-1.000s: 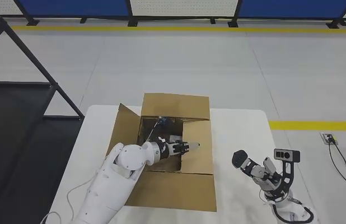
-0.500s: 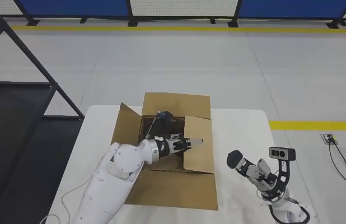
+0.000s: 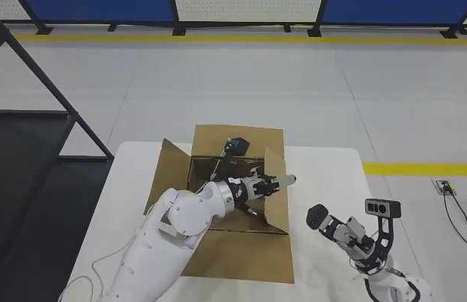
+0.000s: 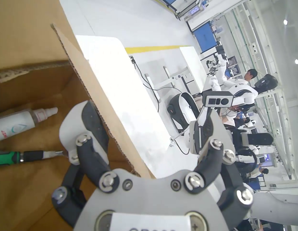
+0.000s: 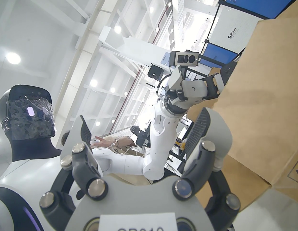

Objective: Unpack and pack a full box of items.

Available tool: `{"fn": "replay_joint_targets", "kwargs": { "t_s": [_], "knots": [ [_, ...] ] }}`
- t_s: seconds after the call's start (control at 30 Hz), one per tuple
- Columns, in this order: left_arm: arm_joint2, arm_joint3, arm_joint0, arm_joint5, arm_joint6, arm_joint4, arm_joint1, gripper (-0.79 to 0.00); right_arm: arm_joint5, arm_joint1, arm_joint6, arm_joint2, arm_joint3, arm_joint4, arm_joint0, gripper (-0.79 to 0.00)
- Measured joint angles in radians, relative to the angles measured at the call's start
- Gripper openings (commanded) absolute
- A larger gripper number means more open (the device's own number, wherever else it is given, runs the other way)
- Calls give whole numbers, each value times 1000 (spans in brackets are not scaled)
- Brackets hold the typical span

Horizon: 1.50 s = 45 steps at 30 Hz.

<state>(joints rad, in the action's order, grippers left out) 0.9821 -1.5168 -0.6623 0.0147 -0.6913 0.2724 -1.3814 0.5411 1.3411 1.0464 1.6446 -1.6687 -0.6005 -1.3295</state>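
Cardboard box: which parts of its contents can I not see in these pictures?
Top view: the box floor is mostly covered by the left arm and a raised flap.
Left wrist view: the white tube and green-handled screwdriver are cut off by the picture edge.
Right wrist view: the box wall hides everything inside.

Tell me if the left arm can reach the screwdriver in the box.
Probably not yet: the flap stands between the open fingers of the left tool, though the screwdriver lies beside the inner one.
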Motion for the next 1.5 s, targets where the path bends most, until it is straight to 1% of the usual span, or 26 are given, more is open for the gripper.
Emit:
{"fn": "replay_joint_targets", "kwargs": {
  "t_s": [0.13, 0.3, 0.43, 0.57, 0.77, 0.87, 0.97, 1.03, 1.1, 1.23, 1.33, 1.37, 1.43, 1.5],
  "knots": [
    [-58, 47, 57, 1, 29, -22, -22, 0, -6, -1, -30, 6, -20, 4, -9, 0],
    [-151, 102, 131, -7, 64, -34, -58, 0, 18, -9, -83, 51, -63, 16, -47, 0],
    [-215, 166, 185, -9, 88, -54, -90, 0, 48, -15, -81, 94, -104, -13, -96, 0],
    [-270, 245, 225, -22, 110, -85, -123, 0, 26, -24, -73, 116, -134, 29, -124, 0],
    [-316, 339, 254, -45, 132, -94, -158, 0, -14, -33, -51, 85, -160, 125, -127, 0],
    [-318, 362, 263, -53, 139, -100, -169, 0, -38, -37, -72, 68, -156, 198, -113, 0],
    [-303, 361, 264, -62, 149, -92, -171, 0, -68, -40, -111, 59, -139, 266, -96, 0],
    [-287, 344, 256, -63, 157, -78, -167, 0, -84, -42, -137, 55, -127, 299, -85, 0],
    [-261, 305, 233, -59, 163, -51, -156, 0, -99, -45, -158, 51, -112, 322, -69, 0],
    [-192, 187, 169, -13, 203, 75, -122, 0, -114, -50, -182, 54, -86, 332, -53, 0],
    [-131, 46, 84, 40, 238, 234, -89, 0, -118, -55, -192, 66, -75, 328, -55, 0],
    [-103, -19, 41, 57, 245, 295, -76, 0, -124, -57, -202, 71, -72, 333, -57, 0],
    [-54, -122, -29, 75, 248, 376, -56, 0, -138, -59, -223, 75, -67, 350, -58, 0],
    [9, -240, -117, 87, 247, 452, -34, 0, -162, -60, -242, 68, -62, 351, -58, 0]
  ]
}}
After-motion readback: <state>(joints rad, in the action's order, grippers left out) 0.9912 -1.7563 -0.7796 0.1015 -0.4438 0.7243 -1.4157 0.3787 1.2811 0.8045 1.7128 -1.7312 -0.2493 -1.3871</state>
